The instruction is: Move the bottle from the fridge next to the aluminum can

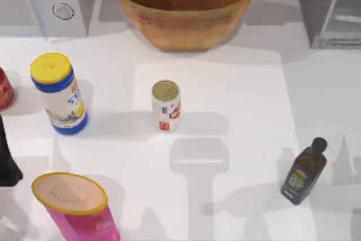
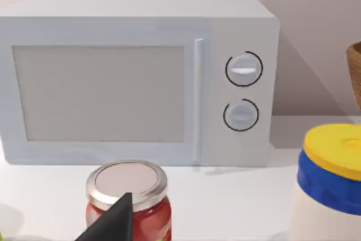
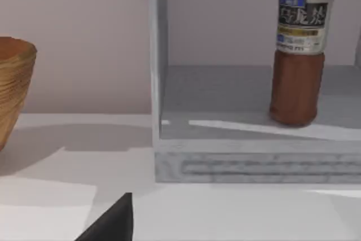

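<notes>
Right gripper: you get just a dark finger tip at the edge of its wrist cam, so can't tell whether it's spread or pressed together. It's aimed at the fridge, w/ nothing held that you can see. Bottle stands upright inside the fridge on the grey shelf floor, white cap up, red-brown lower body, well apart from the gripper.

From the top cam the fridge is at the table's back right corner. Can stands upright near the table's middle, gold top showing, nothing touching it.

Left gripper: same story, one dark tip, open/closed can't tell. It's low at the left side, facing the microwave w/ two round knobs; a red jar w/ silver lid is just in front of it. Left arm shows as a dark shape at the table's left edge.

Other stuff: wicker bowl back centre, white canister w/ yellow lid left of the can, pink tub front left, dark olive bottle front right, upright
</notes>
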Controlling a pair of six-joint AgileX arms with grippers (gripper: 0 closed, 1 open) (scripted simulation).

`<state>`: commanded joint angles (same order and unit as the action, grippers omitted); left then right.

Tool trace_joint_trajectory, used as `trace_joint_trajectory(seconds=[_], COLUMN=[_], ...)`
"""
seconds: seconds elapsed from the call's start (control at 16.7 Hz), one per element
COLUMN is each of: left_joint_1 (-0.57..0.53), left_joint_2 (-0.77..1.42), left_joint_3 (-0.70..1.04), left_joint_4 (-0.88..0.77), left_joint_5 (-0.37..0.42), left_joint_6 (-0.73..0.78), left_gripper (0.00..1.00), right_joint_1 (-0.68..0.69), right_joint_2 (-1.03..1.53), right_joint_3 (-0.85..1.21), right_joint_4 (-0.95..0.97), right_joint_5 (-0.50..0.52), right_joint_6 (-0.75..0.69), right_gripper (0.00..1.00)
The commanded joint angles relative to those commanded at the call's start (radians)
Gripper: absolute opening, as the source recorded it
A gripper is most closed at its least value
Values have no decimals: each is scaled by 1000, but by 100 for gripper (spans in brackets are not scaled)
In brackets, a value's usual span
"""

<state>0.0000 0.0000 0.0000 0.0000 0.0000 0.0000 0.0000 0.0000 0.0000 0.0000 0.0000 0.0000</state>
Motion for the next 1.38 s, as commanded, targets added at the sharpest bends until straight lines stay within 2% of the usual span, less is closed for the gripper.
trace_joint_trajectory(seconds=[0.3,0.54,1.38], left_joint_1=[0,0,0], left_joint_2=[0,0,0], left_joint_3=[0,0,0], left_joint_4=[0,0,0], left_joint_5=[0,0,0], left_joint_6=[0,0,0], left_gripper=[100,100,100], right_joint_1=[-14,-49,-215], right_joint_2=[62,294,1802], right_joint_3=[47,190,859], right_joint_4=[50,202,918], right_joint_5=[-6,-35,-189], right_joint_6=[0,2,11], right_gripper=[100,100,100])
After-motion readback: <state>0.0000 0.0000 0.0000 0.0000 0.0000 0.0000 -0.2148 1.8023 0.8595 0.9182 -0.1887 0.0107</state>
